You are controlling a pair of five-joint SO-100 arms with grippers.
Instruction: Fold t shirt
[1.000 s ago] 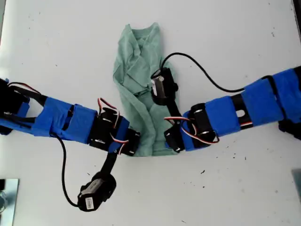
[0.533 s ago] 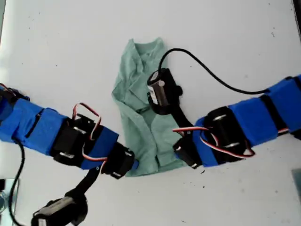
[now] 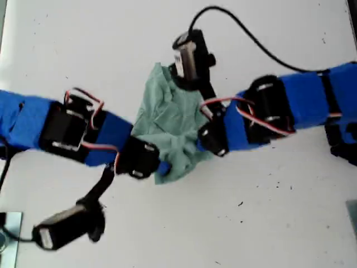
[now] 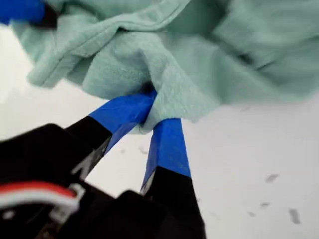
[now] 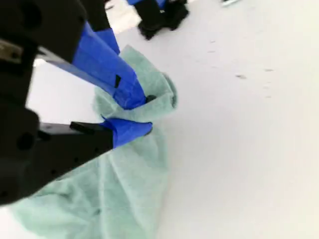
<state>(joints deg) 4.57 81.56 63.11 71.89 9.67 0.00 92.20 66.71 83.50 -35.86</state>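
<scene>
Exterior view: t shirt [image 3: 170, 125] bunched on the white tabletop [image 3: 268, 212], mid-frame, between two blue-taped arms reaching in from the view's left and right.
First wrist view: my first tool [image 4: 155, 119] nearly pressed together, pinching a fold at the shirt's edge, the cloth lying beyond its tips.
Second wrist view: my second tool [image 5: 142, 113] narrowly parted, gripping a gathered corner of the shirt

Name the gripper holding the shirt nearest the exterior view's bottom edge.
My first gripper, on the arm from the exterior view's left, shut on the lowest fold of the t shirt; my second gripper pinches it higher up.
</scene>
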